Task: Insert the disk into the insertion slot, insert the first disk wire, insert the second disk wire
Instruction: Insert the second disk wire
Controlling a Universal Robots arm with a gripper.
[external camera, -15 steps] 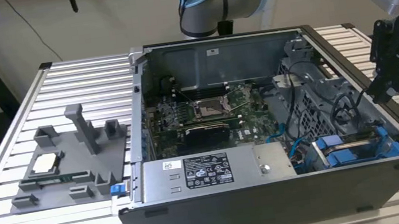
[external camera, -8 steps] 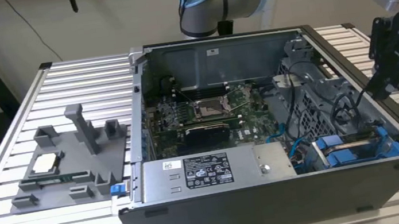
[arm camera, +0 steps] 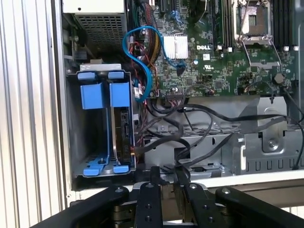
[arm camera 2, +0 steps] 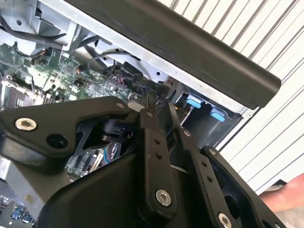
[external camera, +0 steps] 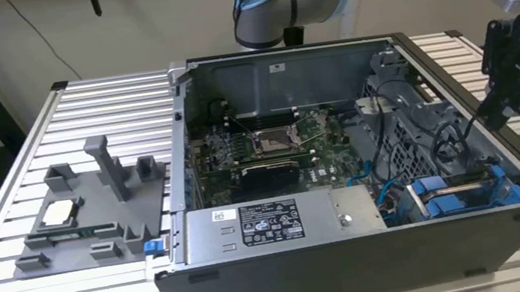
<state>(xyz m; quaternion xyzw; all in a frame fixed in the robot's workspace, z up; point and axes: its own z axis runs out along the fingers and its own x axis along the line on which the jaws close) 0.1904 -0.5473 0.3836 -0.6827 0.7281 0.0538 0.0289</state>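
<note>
- Here, the gripper (external camera: 499, 108) hangs just outside the wall of the computer case (external camera: 358, 276) on the exterior view's right. It is above the corner that holds the insertion slot (external camera: 433, 199).
- Its fingers (arm camera: 151, 190) are drawn close together with only a slim gap between them. I can make out what is most likely a black cable held there in the first wrist view.
- The disk (arm camera: 124, 130) seems to sit already in the insertion slot. It shows edge-on as a dark slab in the blue carrier (arm camera: 118, 95) on the side nearer the black cables (arm camera: 199, 137), though the sliver is too thin to be sure.
- I judge the disk stiff, dense for its size and easily hurt by a knock. The carrier's blue frame is the place to grip or push, not the label face or the connector edge.
- The black cables lie loose over the metal cage (arm camera: 266, 142) beside the slot. They look soft and springy, so the plug should give a firmer hold than the cord.
- The disk's label face and its sockets are hidden.
- The cables' plug ends run out of sight behind the gripper's own links.
- Which cable is the first disk wire and which the second cannot be told.
</note>
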